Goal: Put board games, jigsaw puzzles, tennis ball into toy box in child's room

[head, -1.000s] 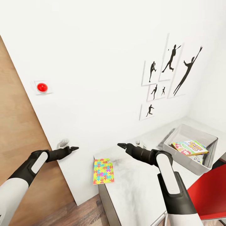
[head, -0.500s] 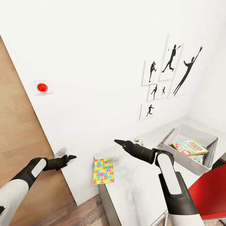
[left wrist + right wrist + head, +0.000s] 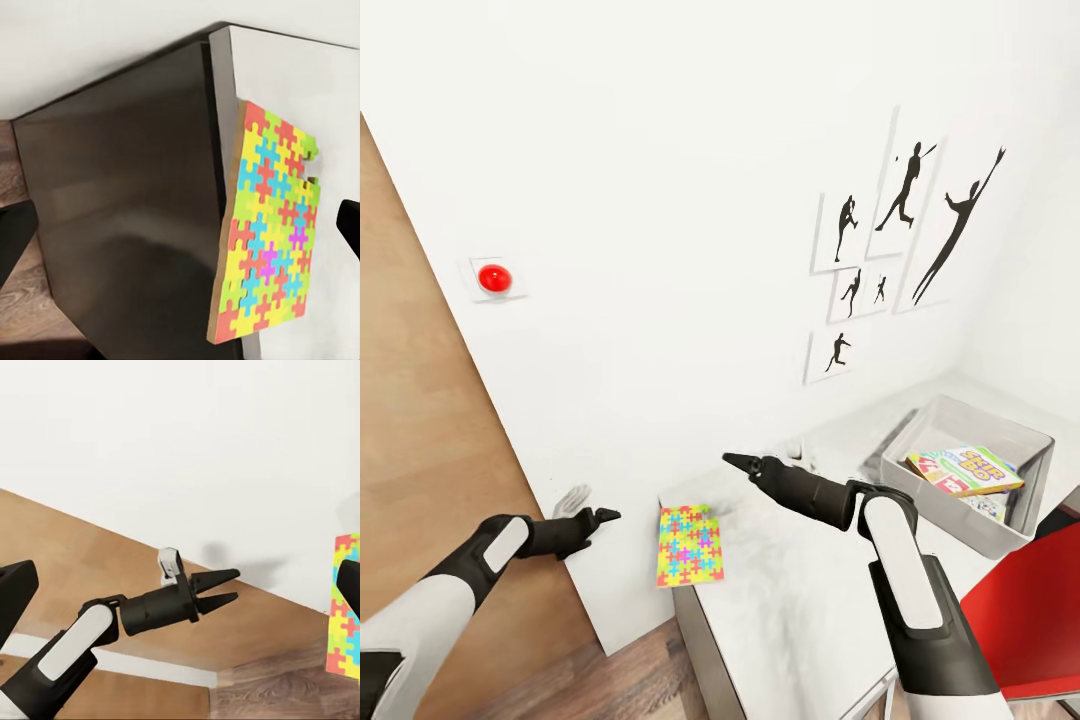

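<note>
One jigsaw puzzle (image 3: 690,545) to deal with, and two grippers near it. Furthest left, off the left edge of the table (image 3: 790,610) and in front of the brown door (image 3: 420,470): left gripper (image 3: 610,515), fingers spread wide, nothing between them, aimed towards the puzzle's overhanging side. Next, at the table's back left corner: the puzzle itself, flat, thin and brightly patterned, resting partly on the top and jutting past the left edge over the dark side panel (image 3: 127,210). Probably light and fairly stiff, like card, with a slick face; likely to slide or tip off the edge if nudged from above. Best taken by the overhanging strip, one finger above and one below, pinching well in from the rim, with no need to pry it off the glossy top. Further right, above the table and behind the puzzle: right gripper (image 3: 730,459), spread wide judging from its wrist view, empty. Far right, towards the table's back right corner: toy box (image 3: 975,414), open-topped, with cartoon-covered game boxes (image 3: 965,468) inside, well apart from the puzzle.
</note>
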You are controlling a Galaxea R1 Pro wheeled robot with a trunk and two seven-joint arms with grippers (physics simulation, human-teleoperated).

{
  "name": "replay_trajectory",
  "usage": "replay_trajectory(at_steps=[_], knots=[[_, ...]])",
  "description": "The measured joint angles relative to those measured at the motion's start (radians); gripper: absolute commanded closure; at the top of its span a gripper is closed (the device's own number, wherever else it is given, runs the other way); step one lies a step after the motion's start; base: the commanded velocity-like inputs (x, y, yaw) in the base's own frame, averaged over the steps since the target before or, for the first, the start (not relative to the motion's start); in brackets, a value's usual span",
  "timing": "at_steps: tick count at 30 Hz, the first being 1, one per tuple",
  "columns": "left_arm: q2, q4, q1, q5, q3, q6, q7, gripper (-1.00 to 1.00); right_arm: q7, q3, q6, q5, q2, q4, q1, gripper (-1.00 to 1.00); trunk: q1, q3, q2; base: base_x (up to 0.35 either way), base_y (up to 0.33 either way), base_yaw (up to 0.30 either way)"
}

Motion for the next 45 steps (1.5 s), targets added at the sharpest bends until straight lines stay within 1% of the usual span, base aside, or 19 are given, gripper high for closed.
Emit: replay_trajectory(at_steps=[3, 4, 5, 6, 7, 8, 9, 10, 13, 15, 19, 25, 29, 35, 39, 40, 43, 44, 45], knots=[[-0.002, 0.001, 0.000, 0.000, 0.000, 0.001, -0.002, -1.00, 0.055, -0.005, 0.013, -0.007, -0.020, 0.000, 0.038, -1.00, 0.000, 0.000, 0.000, 0.000, 0.000, 0.000], [-0.004, 0.001, 0.000, 0.000, 0.000, 0.000, -0.002, -1.00, 0.102, -0.008, 0.013, -0.012, -0.032, -0.001, 0.058, -1.00, 0.000, 0.000, 0.000, 0.000, 0.000, 0.000], [-0.007, 0.002, 0.000, 0.000, 0.000, 0.000, -0.001, -1.00, 0.133, -0.010, 0.013, -0.014, -0.039, -0.001, 0.068, -1.00, 0.000, 0.000, 0.000, 0.000, 0.000, 0.000], [-0.015, 0.002, 0.000, -0.001, 0.000, 0.000, -0.002, -1.00, 0.201, -0.019, 0.014, -0.014, -0.052, -0.001, 0.083, -1.00, 0.000, 0.000, 0.000, 0.000, 0.000, 0.000], [-0.020, 0.002, 0.000, -0.001, -0.001, 0.000, -0.002, -1.00, 0.240, -0.025, 0.014, -0.013, -0.059, -0.001, 0.089, -1.00, 0.000, 0.000, 0.000, 0.000, 0.000, 0.000], [-0.030, 0.002, 0.000, -0.002, -0.001, 0.000, -0.002, -1.00, 0.318, -0.043, 0.014, -0.012, -0.072, -0.001, 0.097, -1.00, 0.000, 0.000, 0.000, 0.000, 0.000, 0.000], [-0.034, 0.002, 0.000, -0.003, -0.001, 0.000, -0.002, -1.00, 0.358, -0.054, 0.013, -0.011, -0.078, -0.001, 0.100, -1.00, 0.000, 0.000, 0.000, 0.000, 0.000, 0.000], [-0.040, 0.002, 0.000, -0.005, -0.001, -0.001, -0.002, -1.00, 0.425, -0.076, 0.012, -0.011, -0.090, -0.001, 0.106, -1.00, 0.000, 0.000, 0.000, 0.000, 0.000, 0.000], [-0.048, 0.002, 0.000, -0.009, -0.003, -0.018, -0.002, -1.00, 0.515, -0.112, 0.012, -0.005, -0.105, -0.001, 0.114, -1.00, 0.000, 0.000, 0.000, 0.000, 0.000, 0.000], [-0.053, 0.002, 0.000, -0.011, -0.005, -0.038, -0.002, -1.00, 0.545, -0.125, 0.005, -0.002, -0.110, -0.001, 0.117, -1.00, 0.000, 0.000, 0.000, 0.000, 0.000, 0.000], [-0.051, 0.002, 0.000, -0.008, -0.004, -0.053, -0.010, -1.00, 0.567, -0.135, -0.002, 0.003, -0.113, -0.001, 0.119, -1.00, 0.000, 0.000, 0.000, 0.000, 0.000, 0.000], [-0.048, 0.001, 0.001, -0.003, -0.003, -0.057, -0.016, -1.00, 0.572, -0.141, -0.004, 0.006, -0.115, -0.001, 0.119, -1.00, 0.000, 0.000, 0.000, 0.000, 0.000, 0.000], [-0.047, 0.001, 0.001, -0.002, -0.003, -0.055, -0.018, -1.00, 0.573, -0.159, -0.005, 0.006, -0.116, 0.000, 0.119, -1.00, 0.000, 0.000, 0.000, 0.000, 0.000, 0.000], [-0.023, -0.004, -0.001, 0.002, -0.002, -0.003, -0.019, -1.00, 0.573, -0.195, -0.003, 0.006, -0.117, 0.001, 0.120, -1.00, 0.000, 0.000, 0.000, 0.000, 0.000, 0.000], [-0.017, -0.005, -0.001, 0.003, -0.001, 0.018, -0.022, -1.00, 0.573, -0.200, -0.003, 0.006, -0.116, 0.001, 0.120, -1.00, 0.000, 0.000, 0.000, 0.000, 0.000, 0.000], [-0.016, -0.005, -0.002, 0.003, -0.001, 0.023, -0.027, -1.00, 0.573, -0.200, -0.003, 0.006, -0.116, 0.001, 0.120, -1.00, 0.000, 0.000, 0.000, 0.000, 0.000, 0.000], [-0.003, -0.005, -0.002, 0.003, -0.001, 0.055, -0.070, -1.00, 0.572, -0.200, -0.003, 0.006, -0.115, 0.001, 0.120, -1.00, 0.000, 0.000, 0.000, 0.000, 0.000, 0.000], [0.008, -0.006, -0.002, 0.003, 0.000, 0.073, -0.103, -1.00, 0.572, -0.200, -0.003, 0.006, -0.115, 0.001, 0.120, -1.00, 0.000, 0.000, 0.000, 0.000, 0.000, 0.000], [0.013, -0.006, -0.002, 0.002, 0.000, 0.081, -0.122, -1.00, 0.572, -0.200, -0.003, 0.006, -0.115, 0.001, 0.120, -1.00, 0.000, 0.000, 0.000, 0.000, 0.000, 0.000]])
